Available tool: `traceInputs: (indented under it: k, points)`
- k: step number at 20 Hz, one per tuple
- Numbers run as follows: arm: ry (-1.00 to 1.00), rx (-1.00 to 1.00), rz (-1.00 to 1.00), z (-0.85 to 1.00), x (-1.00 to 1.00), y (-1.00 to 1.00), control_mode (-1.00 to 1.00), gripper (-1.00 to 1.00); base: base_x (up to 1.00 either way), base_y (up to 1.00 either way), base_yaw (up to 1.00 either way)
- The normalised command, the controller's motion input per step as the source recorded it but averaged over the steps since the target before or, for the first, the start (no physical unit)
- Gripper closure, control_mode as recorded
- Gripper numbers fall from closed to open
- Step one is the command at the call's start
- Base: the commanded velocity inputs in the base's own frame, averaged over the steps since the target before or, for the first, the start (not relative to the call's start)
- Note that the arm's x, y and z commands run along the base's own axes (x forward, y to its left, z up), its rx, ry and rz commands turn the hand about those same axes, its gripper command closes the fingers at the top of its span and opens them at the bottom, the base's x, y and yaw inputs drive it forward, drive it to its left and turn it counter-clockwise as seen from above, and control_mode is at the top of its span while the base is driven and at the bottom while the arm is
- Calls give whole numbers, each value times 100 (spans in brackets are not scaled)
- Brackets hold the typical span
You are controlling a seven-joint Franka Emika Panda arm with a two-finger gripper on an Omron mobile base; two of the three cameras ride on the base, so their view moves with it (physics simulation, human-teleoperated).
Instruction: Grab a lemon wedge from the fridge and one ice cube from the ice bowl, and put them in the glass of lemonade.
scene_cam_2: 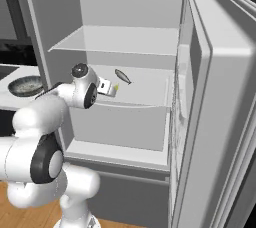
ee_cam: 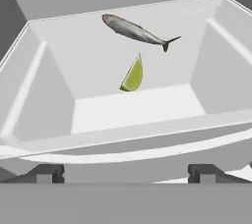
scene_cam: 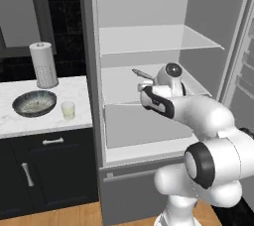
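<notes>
Ahead: lemon wedge [ee_cam: 133, 75] beyond open, empty hand [ee_cam: 126, 173].

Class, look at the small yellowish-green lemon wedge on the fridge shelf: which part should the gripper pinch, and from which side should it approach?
Pinch the small yellowish-green lemon wedge across its two flat cut faces, probably near its thick lower middle. It stands on end, tip up, so come in from the fridge's open front, keeping the open gripper short of the grey fish behind it.

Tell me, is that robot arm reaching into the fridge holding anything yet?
No, nothing is held. The gripper has its jaws wide open, short of the lemon wedge, which lies untouched on the fridge shelf beside a small grey fish.
</notes>
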Motion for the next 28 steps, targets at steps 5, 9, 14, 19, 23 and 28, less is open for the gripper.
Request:
traceInputs:
  k: [5,9,14,19,23,28]
  points:
    - [1,-3,-2,-23,61,0,-100,-100,0,0,0]
    - [3,0,0,-9,65,0,-100,-100,0,0,0]
    - [3,0,0,-5,56,0,-100,-100,0,0,0]
    - [1,0,-2,-22,34,0,-100,-100,0,0,0]
    - [1,0,-4,-35,21,-2,-100,-100,0,0,0]
    - [0,0,-4,-24,20,-4,-100,-100,0,0,0]
